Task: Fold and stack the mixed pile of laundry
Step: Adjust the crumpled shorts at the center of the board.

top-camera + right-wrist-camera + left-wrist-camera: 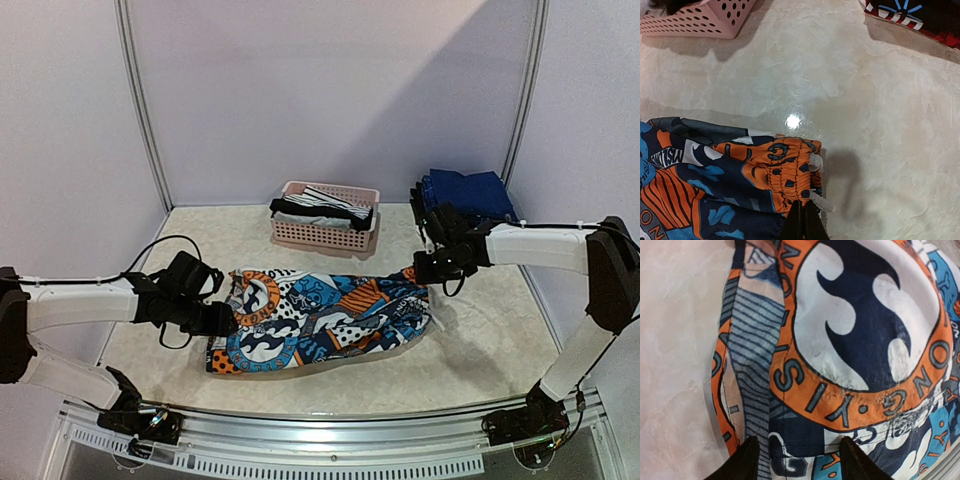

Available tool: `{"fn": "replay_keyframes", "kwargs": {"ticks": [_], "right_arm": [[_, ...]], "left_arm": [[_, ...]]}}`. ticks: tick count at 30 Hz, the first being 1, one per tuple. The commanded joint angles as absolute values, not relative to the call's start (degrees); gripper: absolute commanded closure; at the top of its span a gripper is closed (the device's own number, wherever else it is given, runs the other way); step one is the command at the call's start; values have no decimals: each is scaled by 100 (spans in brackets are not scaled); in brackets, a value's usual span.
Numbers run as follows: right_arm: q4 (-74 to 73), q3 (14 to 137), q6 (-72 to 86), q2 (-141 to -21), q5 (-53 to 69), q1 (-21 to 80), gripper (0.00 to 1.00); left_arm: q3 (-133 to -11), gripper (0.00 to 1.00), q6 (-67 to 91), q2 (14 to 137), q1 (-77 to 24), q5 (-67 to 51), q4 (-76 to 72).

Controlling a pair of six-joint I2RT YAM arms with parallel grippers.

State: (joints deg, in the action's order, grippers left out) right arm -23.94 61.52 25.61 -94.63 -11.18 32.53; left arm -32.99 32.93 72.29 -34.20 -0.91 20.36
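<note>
The patterned garment [320, 322] lies spread on the table [480, 340] between the two arms, with its right corner lifted. Judged from its wrinkles and drape, it is thin, light and limp. It is likely to sag and slide on the glossy surface, so take hold at reinforced edges: the gathered elastic waistband or a hem. The right gripper [802, 220] is closed, pinching the waistband corner. The left gripper [800, 460] has its jaws apart, astride the opposite edge, with no clamp evident. Count: one patterned garment; one pink basket [300, 235] holding striped pieces [330, 200], number indeterminate; one folded navy stack [468, 190] at far right.
</note>
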Motion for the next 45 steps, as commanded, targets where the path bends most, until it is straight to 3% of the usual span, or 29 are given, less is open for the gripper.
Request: {"fn": "replay_keyframes", "kwargs": {"ticks": [1,6,10,17,19,25,28,31,34,45], "right_arm": [[-2350,6277,2532,-9629,-1034,3205,100],[-2370,6312,2522,-9676,-1019,3201,100],[-2406,6320,2540,-9664,-1020,3207,100],[-2496,6282,2587,-9562,-1060,3207,99],[-2533,6242,2601,-9486,-1056,3200,91],[-2546,5948,2636,-8940,-862,3204,51],[-2385,5657,2679,-8469,-616,3205,26],[-1984,5219,2739,-7997,-177,3208,15],[-1571,4766,2822,-7567,414,3156,13],[-770,4069,3286,-7574,1523,2884,26]], "left_arm": [[-3216,57,3305,7400,-3375,-204,1911],[-3159,75,3297,7446,-3375,-350,1636],[-3157,100,3273,7362,-3375,-148,1609],[-3039,100,3076,6743,-3393,406,1613],[-2981,100,3031,6496,-3393,507,1560],[-2856,100,2999,5969,-3387,915,1429],[-2805,100,2963,5866,-3379,1030,1309],[-2848,100,2903,5939,-3375,1119,1280],[-2888,100,2873,6053,-3376,1131,1239],[-2842,100,2912,6093,-3366,1109,1104]]}}
